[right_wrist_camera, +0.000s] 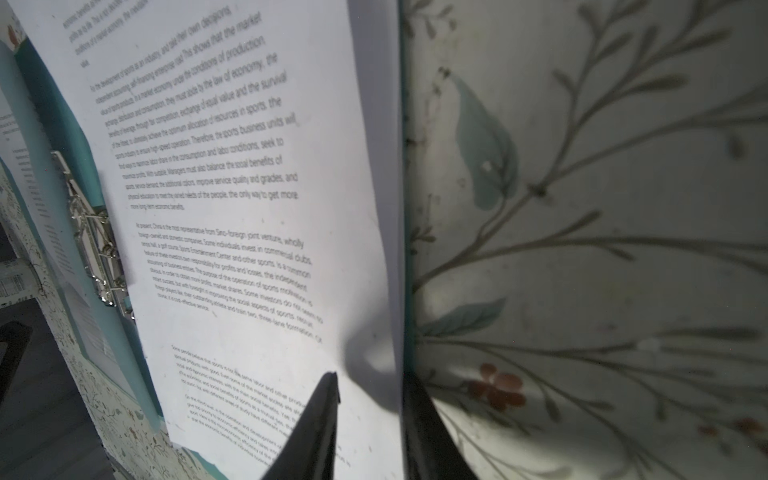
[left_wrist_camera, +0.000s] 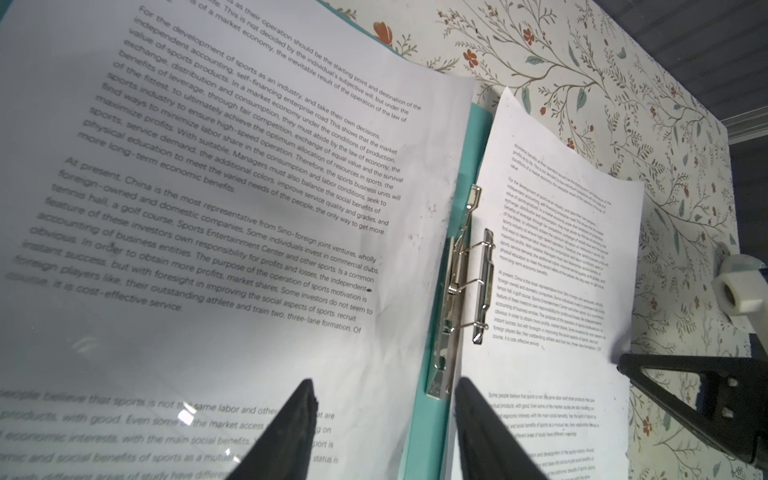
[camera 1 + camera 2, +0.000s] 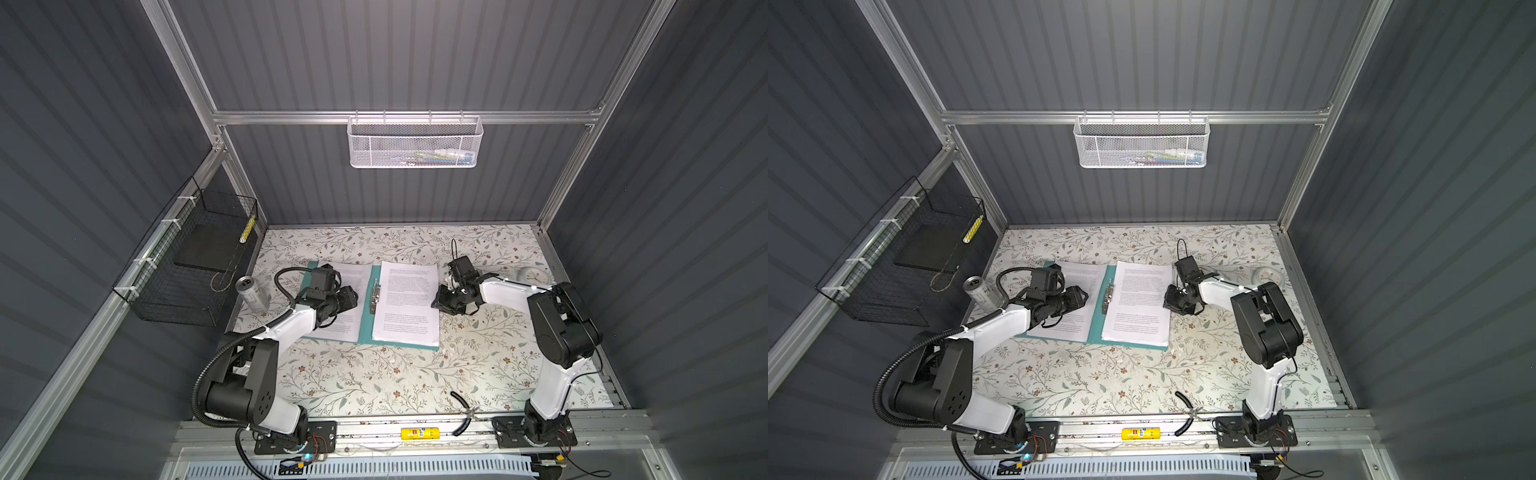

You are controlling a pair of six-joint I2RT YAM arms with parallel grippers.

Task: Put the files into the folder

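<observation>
The folder (image 3: 365,330) lies open and flat on the floral table (image 3: 374,374), toward the back and between the two arms, with the files (image 3: 409,299) spread over both of its teal covers. At the far left a black wire basket (image 3: 174,307) hangs on the side wall with a flat black slab (image 3: 203,249) inside it; just beside the basket a silver can (image 3: 252,294) stands on the table, apart from the folder's left edge. The left gripper (image 3: 352,298) hovers over the left-hand sheet (image 3: 345,326), which covers most of the left cover; in the left wrist view its jaws stand wide and hold nothing, with that sheet's inner edge and the teal spine showing between them. The metal clip (image 3: 375,296) runs along the spine, right at the inner edge of the right-hand pile (image 3: 1138,291); I cannot tell whether it pins the paper. That pile is several printed sheets, slightly fanned, resting on the right cover; a strip of teal shows along its near edge. The right gripper (image 3: 437,300) sits at the pile's outer edge, about halfway along; its jaws are narrow but apart. In the right wrist view, one of its fingers (image 1: 320,415) is over the printed face and the other is outside the edge; nothing looks clamped. Farther right a small white roll of tape (image 3: 531,275) lies on the table, well apart.
</observation>
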